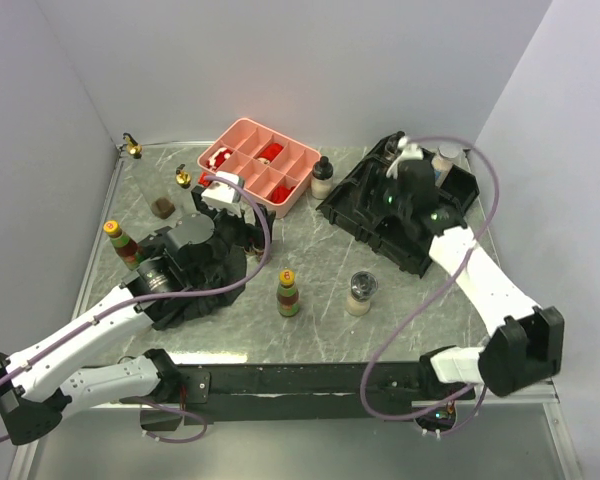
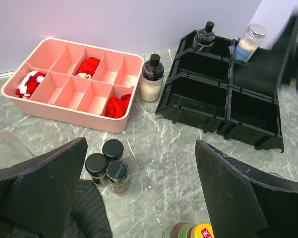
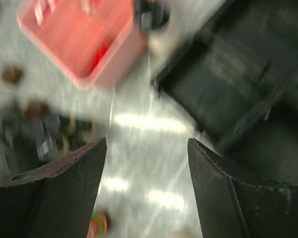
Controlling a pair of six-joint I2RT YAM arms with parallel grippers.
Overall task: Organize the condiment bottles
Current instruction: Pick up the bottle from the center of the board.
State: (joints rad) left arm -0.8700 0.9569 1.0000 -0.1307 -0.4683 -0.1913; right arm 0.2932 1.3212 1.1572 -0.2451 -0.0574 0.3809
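Spice jars [image 2: 117, 173] clustered below spread left tool [image 2: 140, 146], untouched

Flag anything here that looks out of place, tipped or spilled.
Nothing looks tipped or spilled. Only a dark bottle and a grey-lidded shaker sit in the black rack, both in its back row; the black-capped white bottle stands outside it beside the pink tray, and three black-lidded jars huddle by the black cloth.

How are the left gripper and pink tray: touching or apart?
Apart. The left wrist view shows bare table between the open left gripper and the pink tray.
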